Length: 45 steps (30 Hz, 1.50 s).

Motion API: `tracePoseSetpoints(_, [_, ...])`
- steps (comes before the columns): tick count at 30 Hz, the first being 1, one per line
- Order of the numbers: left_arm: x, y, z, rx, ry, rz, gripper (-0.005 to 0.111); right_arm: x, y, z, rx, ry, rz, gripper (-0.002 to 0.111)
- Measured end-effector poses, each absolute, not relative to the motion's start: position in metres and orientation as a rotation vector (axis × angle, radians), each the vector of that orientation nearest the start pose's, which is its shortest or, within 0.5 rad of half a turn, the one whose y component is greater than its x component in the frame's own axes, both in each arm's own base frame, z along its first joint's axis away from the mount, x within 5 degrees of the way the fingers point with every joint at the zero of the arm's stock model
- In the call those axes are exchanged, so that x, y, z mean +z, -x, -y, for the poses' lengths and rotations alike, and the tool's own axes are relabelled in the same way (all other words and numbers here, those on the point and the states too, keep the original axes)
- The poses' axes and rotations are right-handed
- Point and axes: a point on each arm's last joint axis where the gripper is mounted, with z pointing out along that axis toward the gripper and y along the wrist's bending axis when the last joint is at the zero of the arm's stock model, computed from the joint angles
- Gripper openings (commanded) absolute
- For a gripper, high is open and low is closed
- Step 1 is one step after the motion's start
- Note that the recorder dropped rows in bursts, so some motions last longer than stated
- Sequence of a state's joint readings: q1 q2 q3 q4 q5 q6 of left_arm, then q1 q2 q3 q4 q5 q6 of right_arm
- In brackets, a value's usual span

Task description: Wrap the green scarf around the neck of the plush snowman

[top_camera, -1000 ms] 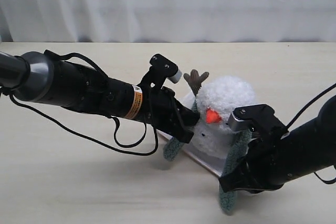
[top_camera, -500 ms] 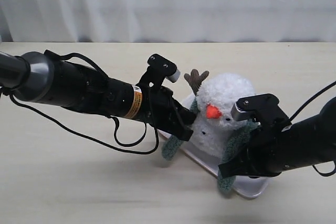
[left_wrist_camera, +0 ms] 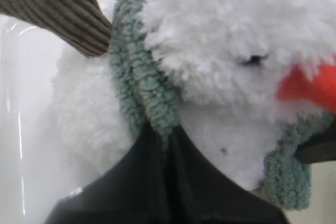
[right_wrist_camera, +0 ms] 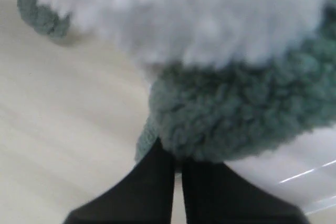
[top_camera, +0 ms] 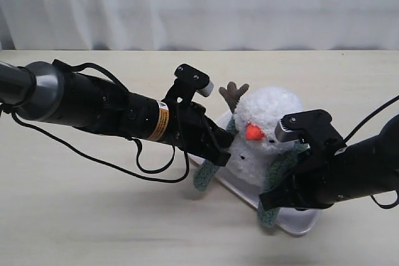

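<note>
Sage-green fuzzy ribbed knit scarf (top_camera: 278,175) lies draped behind the neck of the fluffy white plush snowman (top_camera: 265,126), which sits on the white rectangular tray (top_camera: 298,223) toward the right part of the tabletop (top_camera: 93,216), one scarf tail hanging down each side of the body. Left gripper (left_wrist_camera: 164,145) is clamped on the tail below the brown corduroy twig arm (left_wrist_camera: 58,11), and right gripper (right_wrist_camera: 177,163) is clamped on the other tail, probably so both ends can be crossed at the front. Exterior view mostly hides the left jaws behind the arm; the wrist views show the closed jaws pinching the knit.
</note>
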<state>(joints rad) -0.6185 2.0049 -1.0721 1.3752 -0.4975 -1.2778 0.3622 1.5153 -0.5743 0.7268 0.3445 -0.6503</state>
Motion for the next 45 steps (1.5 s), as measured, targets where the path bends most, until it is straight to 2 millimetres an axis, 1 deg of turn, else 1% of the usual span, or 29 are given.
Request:
tracePoseSetpoints(4, [0.137, -0.295, 0.266, -0.889, -1.044, -2.093, 0.000, 0.153, -0.216, -0.108, 0.489, 0.530, -2.685, 0.004])
tracePoseSetpoints(9, [0.141, -0.291, 0.270, -0.974, -1.062, -2.062, 0.000, 0.156, -0.215, -0.115, 0.586, 0.573, -2.639, 0.004])
tracePoseSetpoints(13, [0.141, -0.290, 0.270, -1.001, -1.048, -2.071, 0.000, 0.158, -0.217, -0.118, 0.630, 0.566, -2.604, 0.004])
tracePoseSetpoints(16, [0.141, -0.290, 0.270, -1.005, -1.047, -2.082, 0.000, 0.160, -0.219, -0.119, 0.645, 0.530, -2.582, 0.005])
tracePoseSetpoints(18, [0.141, -0.289, 0.270, -1.007, -1.053, -2.087, 0.000, 0.160, -0.220, -0.119, 0.647, 0.498, -2.576, 0.012])
tracePoseSetpoints(23, [0.139, -0.287, 0.270, -1.000, -1.090, -2.093, 0.000, 0.161, -0.221, -0.119, 0.647, 0.476, -2.570, 0.040])
tracePoseSetpoints(25, [0.139, -0.286, 0.269, -1.000, -1.105, -2.093, 0.000, 0.161, -0.221, -0.119, 0.646, 0.478, -2.569, 0.047])
tracePoseSetpoints(26, [0.139, -0.286, 0.269, -1.003, -1.109, -2.093, 0.003, 0.161, -0.221, -0.119, 0.648, 0.475, -2.569, 0.049])
tracePoseSetpoints(27, [0.139, -0.286, 0.270, -1.008, -1.113, -2.092, 0.013, 0.161, -0.221, -0.120, 0.657, 0.475, -2.570, 0.051])
tracePoseSetpoints(31, [0.138, -0.284, 0.269, -1.012, -1.135, -2.092, 0.043, 0.163, -0.220, -0.120, 0.675, 0.480, -2.565, 0.052])
tracePoseSetpoints(32, [0.138, -0.284, 0.269, -1.011, -1.137, -2.091, 0.055, 0.165, -0.219, -0.120, 0.675, 0.481, -2.559, 0.052])
tracePoseSetpoints(34, [0.137, -0.285, 0.268, -0.983, -1.145, -2.097, 0.064, 0.171, -0.218, -0.120, 0.671, 0.493, -2.531, 0.052])
tracePoseSetpoints(36, [0.135, -0.287, 0.267, -0.939, -1.151, -2.108, 0.065, 0.177, -0.216, -0.116, 0.628, 0.502, -2.520, 0.052])
tracePoseSetpoints(37, [0.135, -0.287, 0.266, -0.924, -1.152, -2.112, 0.065, 0.179, -0.215, -0.112, 0.580, 0.492, -2.538, 0.052])
tracePoseSetpoints(41, [0.134, -0.288, 0.266, -0.915, -1.155, -2.113, 0.065, 0.174, -0.209, -0.103, 0.472, 0.439, -2.667, 0.052])
tracePoseSetpoints(45, [0.135, -0.286, 0.266, -0.938, -1.148, -2.120, 0.065, 0.171, -0.199, -0.101, 0.483, 0.450, -2.784, 0.052])
